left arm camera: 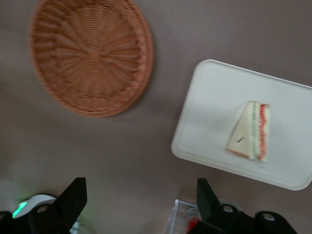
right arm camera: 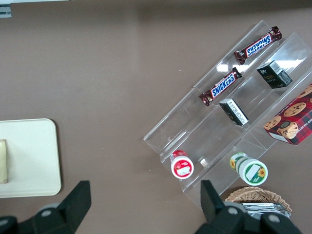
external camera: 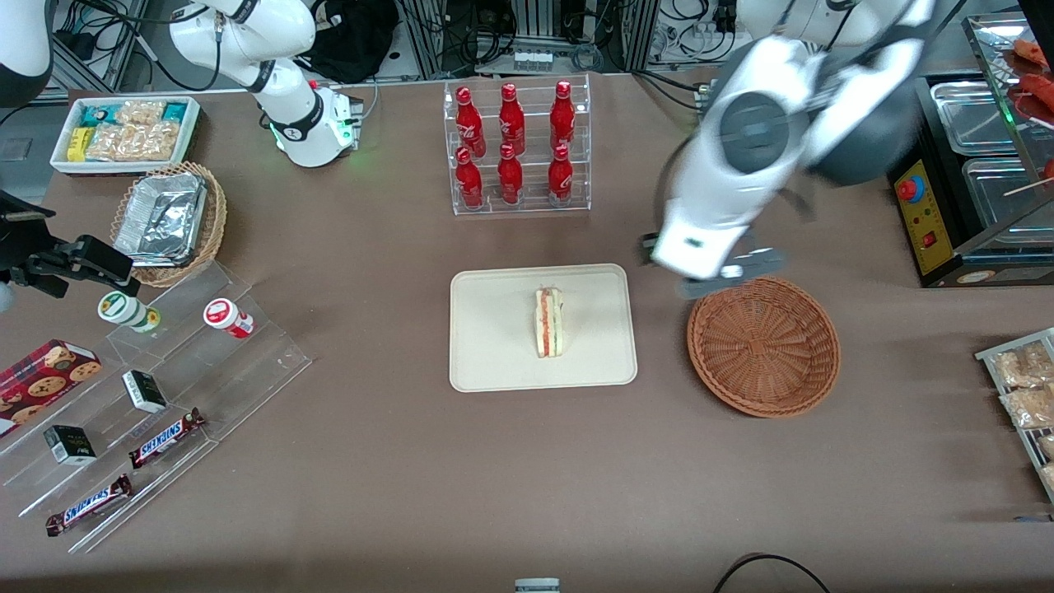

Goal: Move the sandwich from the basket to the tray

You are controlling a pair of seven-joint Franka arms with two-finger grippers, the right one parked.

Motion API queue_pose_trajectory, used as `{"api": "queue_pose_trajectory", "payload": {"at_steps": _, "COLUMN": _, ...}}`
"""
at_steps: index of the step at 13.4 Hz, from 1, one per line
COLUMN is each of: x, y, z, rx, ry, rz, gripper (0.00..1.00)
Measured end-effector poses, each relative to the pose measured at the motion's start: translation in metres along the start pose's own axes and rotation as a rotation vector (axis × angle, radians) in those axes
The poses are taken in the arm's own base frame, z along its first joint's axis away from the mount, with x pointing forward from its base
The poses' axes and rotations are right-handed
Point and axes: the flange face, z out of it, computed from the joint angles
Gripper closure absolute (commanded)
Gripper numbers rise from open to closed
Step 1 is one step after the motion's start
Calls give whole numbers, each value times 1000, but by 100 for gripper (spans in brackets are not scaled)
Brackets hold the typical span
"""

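Sandwich (external camera: 549,322): lying on tray (external camera: 494,362), mid-tabletop. Basket (external camera: 763,346): beside tray, toward working arm's end, apparently empty. Gripper (left arm camera: 141,200): raised above basket's rim, jaws apart, holding nothing.

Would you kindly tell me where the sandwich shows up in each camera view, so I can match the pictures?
Front view: the sandwich lies on the tray, beside the empty basket.
Left wrist view: the sandwich lies on the tray; the open gripper hangs clear of it.
Right wrist view: only a sliver of the sandwich shows at the picture's edge, on the tray.
Shared landmark: the tray.
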Motion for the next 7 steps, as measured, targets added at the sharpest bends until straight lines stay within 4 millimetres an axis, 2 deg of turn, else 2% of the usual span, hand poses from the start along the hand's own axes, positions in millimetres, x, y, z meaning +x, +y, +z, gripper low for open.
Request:
{"api": "queue_pose_trajectory", "payload": {"at_steps": 3, "x": 25, "y": -78, "z": -31, "rx": -12, "ry": -7, "rz": 22, "gripper": 1}}
{"api": "queue_pose_trajectory", "payload": {"at_steps": 7, "x": 53, "y": -164, "z": -48, "rx": -31, "ry": -14, "rz": 60, "gripper": 1}}
